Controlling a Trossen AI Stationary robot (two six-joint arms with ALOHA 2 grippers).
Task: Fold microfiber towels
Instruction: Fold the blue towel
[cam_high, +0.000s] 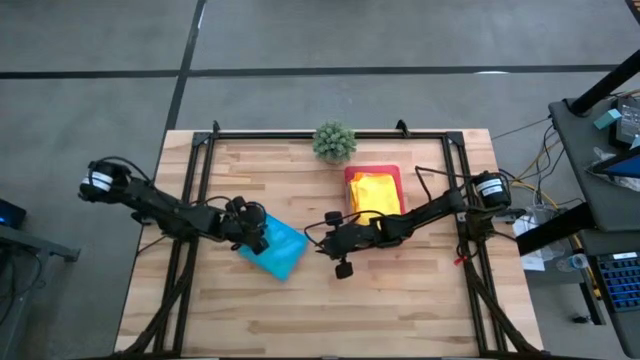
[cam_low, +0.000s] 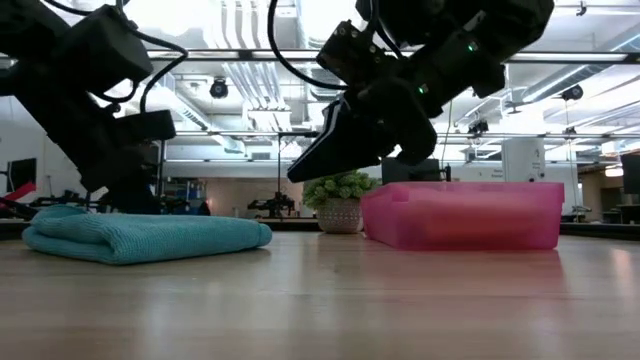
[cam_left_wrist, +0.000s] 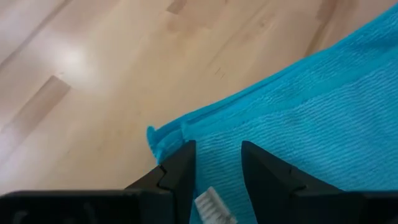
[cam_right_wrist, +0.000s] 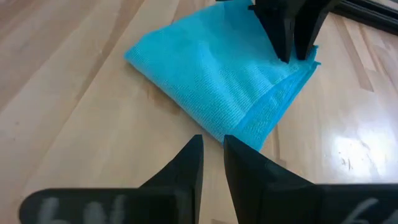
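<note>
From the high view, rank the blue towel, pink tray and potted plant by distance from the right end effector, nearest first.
1. Blue towel, just left of the right end effector.
2. Pink tray, behind it to the right, holding the yellow towel.
3. Potted plant, at the far edge.

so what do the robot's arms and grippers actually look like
Both arms are matte black, jointed, with loose black cables looped along them and a silver-white band on each base joint. The left gripper and right gripper each end in two dark, tapered, wedge-shaped fingers.
</note>
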